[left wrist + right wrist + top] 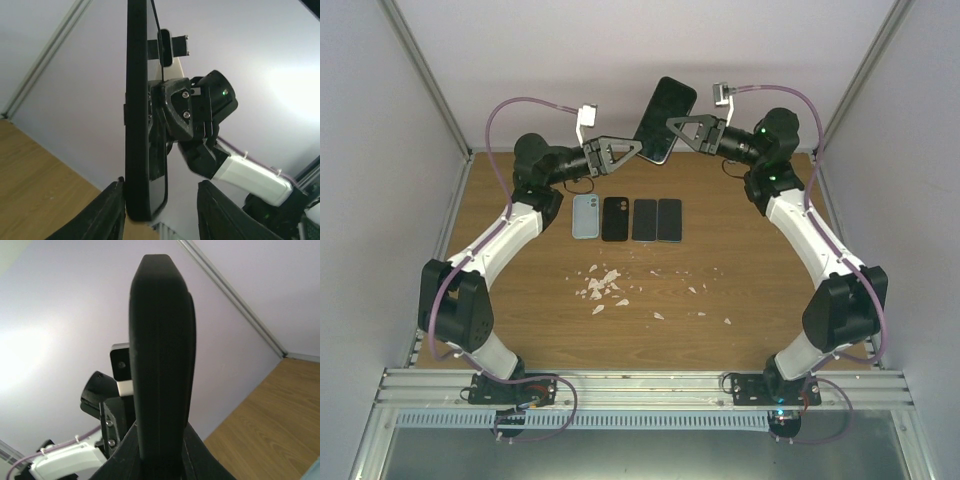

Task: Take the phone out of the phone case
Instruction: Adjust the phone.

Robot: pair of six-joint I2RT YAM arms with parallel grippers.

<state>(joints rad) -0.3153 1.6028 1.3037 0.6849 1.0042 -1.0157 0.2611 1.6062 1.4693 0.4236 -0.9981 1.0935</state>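
Observation:
A black phone in a black case is held up in the air at the back of the table. My right gripper is shut on it from the right. In the right wrist view the phone stands edge-on, with both fingers pressed against its sides at my right gripper. My left gripper is open at the phone's lower end. In the left wrist view the case edge lies against the left finger, and a wide gap separates it from the other finger.
A row of phones and cases lies on the wooden table: a light blue case, a black one and two dark ones. White scraps are scattered in the middle. Grey walls enclose the back and sides.

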